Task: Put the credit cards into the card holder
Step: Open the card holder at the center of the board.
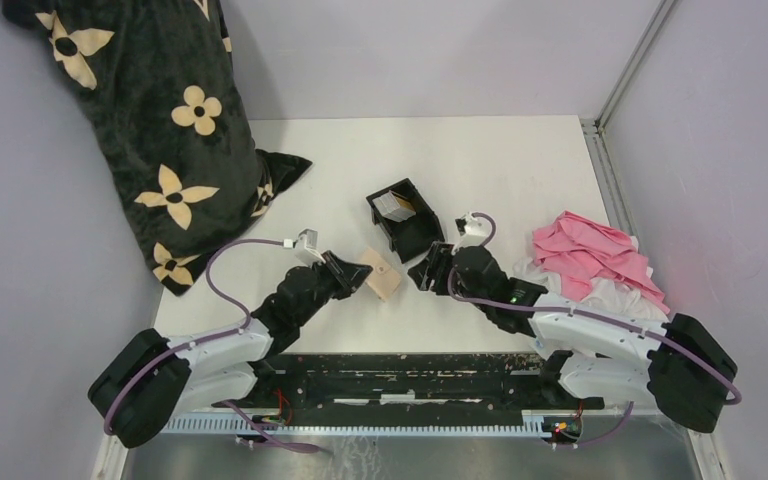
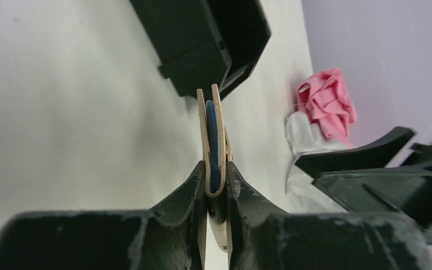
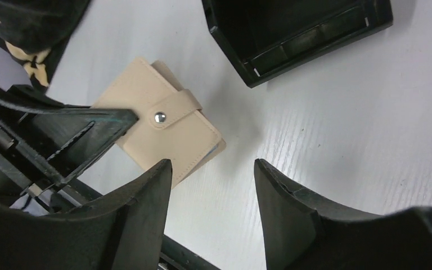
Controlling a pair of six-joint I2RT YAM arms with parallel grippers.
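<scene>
The top camera looks steeply down from above and behind the arm bases, far enough back to take in the whole white surface (image 1: 500,170). The left wrist camera peers along its jaws, very close and edge-on to the card holder (image 2: 212,140), with the black tray (image 2: 202,39) at 12 o'clock. The right wrist camera looks down from nearby, the tray at 1 o'clock. All three views share both.

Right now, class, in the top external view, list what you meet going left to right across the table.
Flowered black pillow → left claw → card holder → right claw → pink cloth.
</scene>
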